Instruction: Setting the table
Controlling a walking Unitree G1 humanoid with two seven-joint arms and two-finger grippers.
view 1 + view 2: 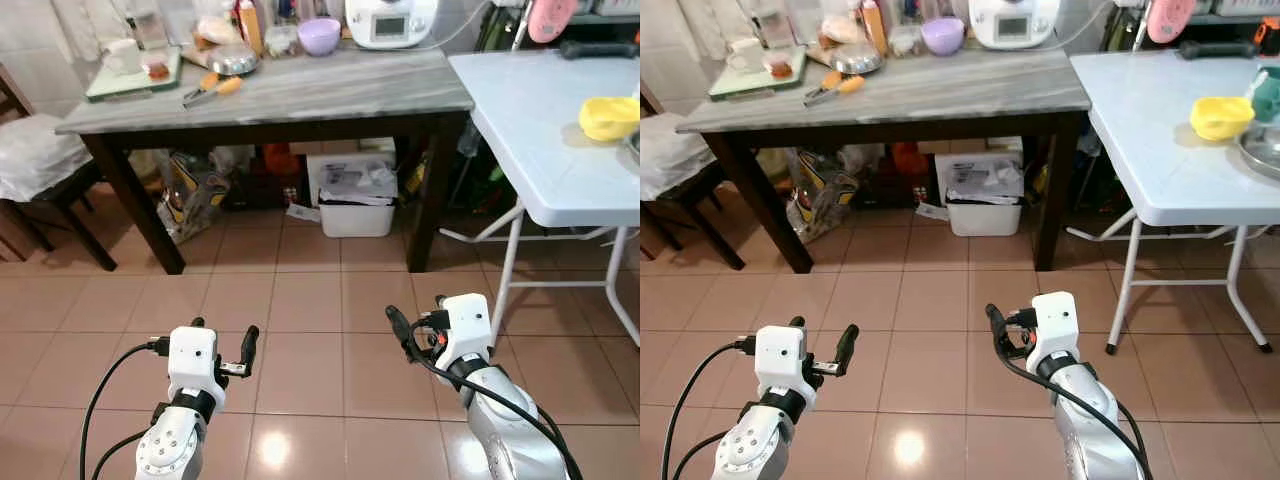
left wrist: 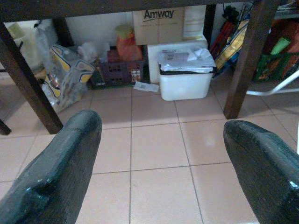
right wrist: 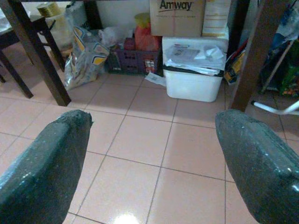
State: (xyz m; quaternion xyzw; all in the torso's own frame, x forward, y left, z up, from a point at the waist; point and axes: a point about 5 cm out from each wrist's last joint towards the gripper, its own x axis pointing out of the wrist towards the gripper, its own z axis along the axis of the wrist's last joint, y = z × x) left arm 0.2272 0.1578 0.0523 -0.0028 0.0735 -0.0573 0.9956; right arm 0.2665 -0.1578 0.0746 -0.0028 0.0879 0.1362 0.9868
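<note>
While nothing was yet in my grasp, the things for setting lay well ahead of me: a yellow bowl (image 1: 608, 117) at about two o'clock on the white folding desk (image 1: 540, 120), with the rim of a metal dish (image 1: 1262, 148) just beside it, and a lilac bowl (image 1: 319, 36) at twelve o'clock on the dark-legged desk (image 1: 290, 92) with its grey, streaked top. On that same desk, towards eleven o'clock, lay a steel pan (image 1: 232, 62), an orange-handled tool (image 1: 212, 88) and a green tray (image 1: 133, 80) carrying cups.

My left pincer (image 1: 222, 352) hung low at seven o'clock over the floor (image 1: 300, 300), its fingers (image 2: 60, 163) apart with nothing between them. My right pincer (image 1: 418, 327) hung at five o'clock, fingers (image 3: 254, 154) likewise spread and empty. The pads looked matte black and faintly grainy, with rounded tips.

I judged the risks to lie in the approach. The glossy pink tiles looked smooth, so footing could slip. The folding desk stood on thin white tube legs (image 1: 507, 272) and seemed light; a bump could shift it and slide the bowl. Under the dark desk, a white plastic bin (image 1: 356, 208), a crinkled bag (image 1: 192, 196) and a purple crate (image 2: 120, 72) crowded the floor.
</note>
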